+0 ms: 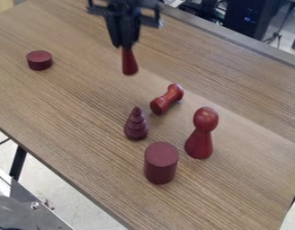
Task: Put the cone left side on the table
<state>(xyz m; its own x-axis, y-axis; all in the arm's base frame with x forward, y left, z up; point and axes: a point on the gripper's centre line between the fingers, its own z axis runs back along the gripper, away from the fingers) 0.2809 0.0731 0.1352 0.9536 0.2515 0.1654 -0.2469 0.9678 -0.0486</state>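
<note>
At the top of the camera view hangs the black gripper [126, 46], shut on the narrow upper end of a dark red cone [129, 63]. The cone points base down and seems to be held above the wooden table [84, 103]; its exact height over the surface I cannot tell. Its tip is hidden between the fingers.
A short red disc [39, 60] lies at the upper left. Below and right of the cone are a dumbbell-shaped piece [167, 99] on its side, a ridged purple cone [136, 124], a round-headed pawn [201, 133] and a tall cylinder [161, 163]. The table's left edge runs diagonally downward.
</note>
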